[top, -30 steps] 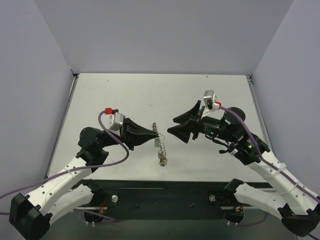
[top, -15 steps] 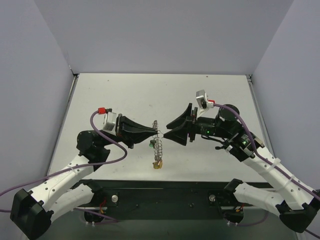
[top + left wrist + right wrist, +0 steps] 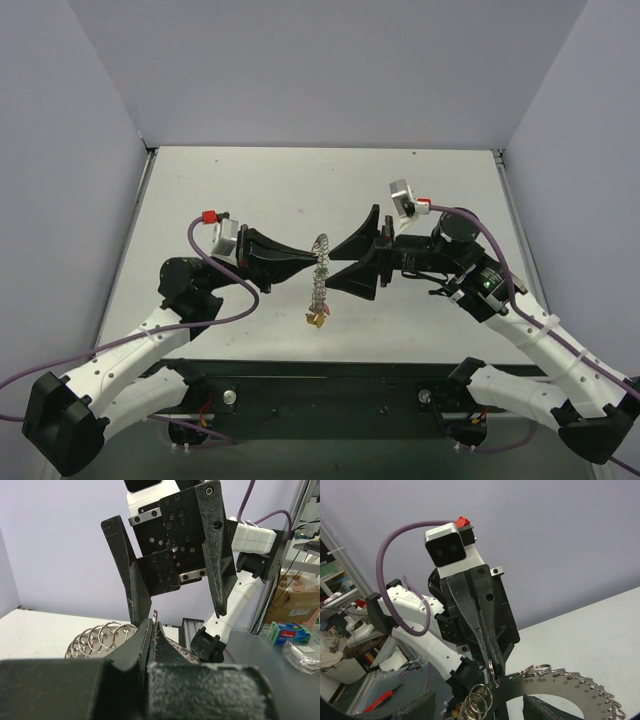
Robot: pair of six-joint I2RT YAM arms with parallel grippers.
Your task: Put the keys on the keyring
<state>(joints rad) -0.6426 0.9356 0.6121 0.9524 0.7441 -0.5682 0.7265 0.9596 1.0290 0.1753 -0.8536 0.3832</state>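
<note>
Silvery wire loops form the keyring [image 3: 319,280], which hangs edge-on above the white table [image 3: 200,200], midway between the two arms and clear of the surface. The left gripper [image 3: 314,262] is pinched fully together on the upper part of the keyring; from the right wrist camera its two black fingers meet at a point on one of the small loops, just above a flat metal band stamped with numbers. From the left wrist camera the same loops fan out to the left of the closed fingertips [image 3: 152,630]. One key [image 3: 315,319] with a yellowish head hangs at the lowest end of the keyring; a small reddish piece shows beside it. The right gripper [image 3: 333,262] faces the left gripper tip to tip, with its jaws spread wide and nothing held between them. In the left wrist view its two black fingers [image 3: 215,555] stand well apart, one on each side of the top of the keyring. The tip of the nearer finger lies just beside the wire, but whether it touches cannot be determined. Both wrists are raised to about the same height, and a purple cable [image 3: 215,300] loops from the left wrist.
</note>
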